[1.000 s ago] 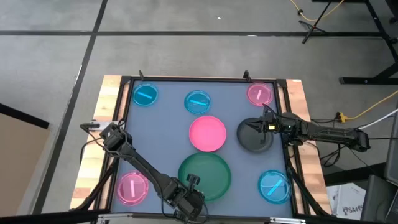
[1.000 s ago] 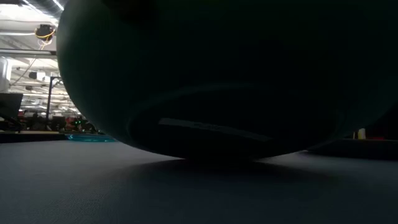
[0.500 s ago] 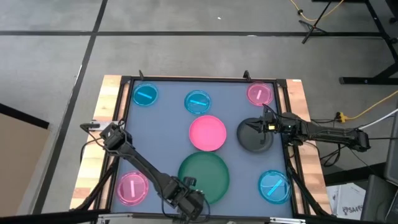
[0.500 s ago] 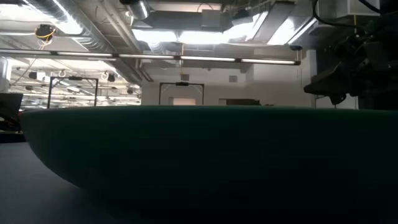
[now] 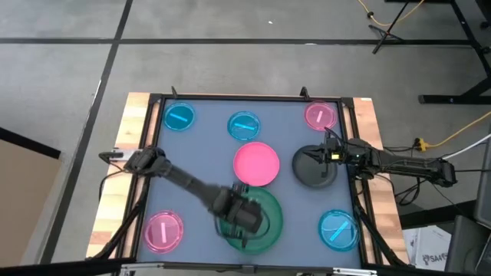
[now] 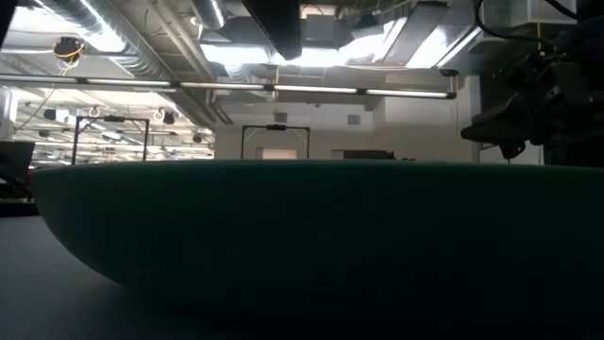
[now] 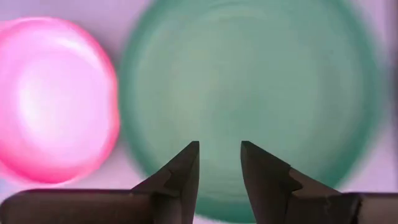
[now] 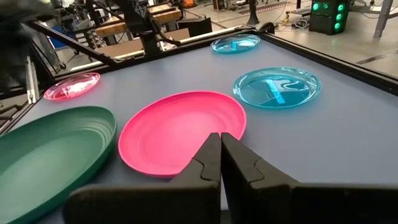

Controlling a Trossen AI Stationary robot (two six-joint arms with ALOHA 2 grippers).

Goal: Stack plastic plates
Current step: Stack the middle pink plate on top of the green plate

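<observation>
The large dark green plate [image 5: 265,226] lies flat near the table's near edge and fills the low view [image 6: 302,246]. My left gripper [image 5: 247,217] hangs over it, pointing down, fingers open [image 7: 219,146] and apart from the plate. The medium pink plate [image 5: 255,163] lies just beyond the green one [image 7: 56,99]. The dark grey plate [image 5: 316,172] lies to the right of the pink one. My right gripper [image 5: 309,156] hovers over the grey plate, shut [image 8: 220,140] and empty, raised off the table in the low view [image 6: 505,123].
Small plates lie around the table: blue ones at the far left [image 5: 179,116], far middle [image 5: 244,125] and near right [image 5: 337,228], pink ones at the far right [image 5: 320,115] and near left [image 5: 163,231]. A raised black rim [image 5: 253,97] frames the grey mat.
In the low view the green plate was tipped up, showing its underside, and has come down flat. My left gripper has moved from the table's near edge toward the far side and a little right, ending over the green plate.
</observation>
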